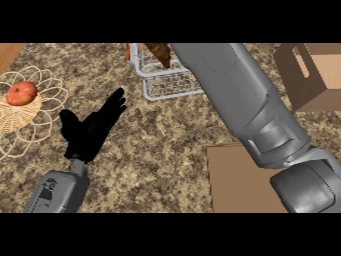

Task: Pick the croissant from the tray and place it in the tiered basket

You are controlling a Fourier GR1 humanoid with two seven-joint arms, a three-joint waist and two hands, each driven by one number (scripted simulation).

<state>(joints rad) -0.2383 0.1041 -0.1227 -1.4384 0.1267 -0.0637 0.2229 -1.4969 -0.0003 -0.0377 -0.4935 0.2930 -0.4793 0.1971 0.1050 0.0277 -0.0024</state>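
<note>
The left hand (92, 127) rests open, fingers straight, near left. The right forearm (239, 100) stretches far over the tiered basket (169, 82), where what seems the croissant (159, 54) sits; the right hand itself is hidden.

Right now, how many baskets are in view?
2: a pale woven wicker basket at the left edge, and a white wire basket at top centre, partly hidden by the grey right forearm.

Speckled counter (165, 150): wire basket (170, 85), woven bowl (10, 119), cardboard box (315, 86), brown tray (236, 181).
</note>
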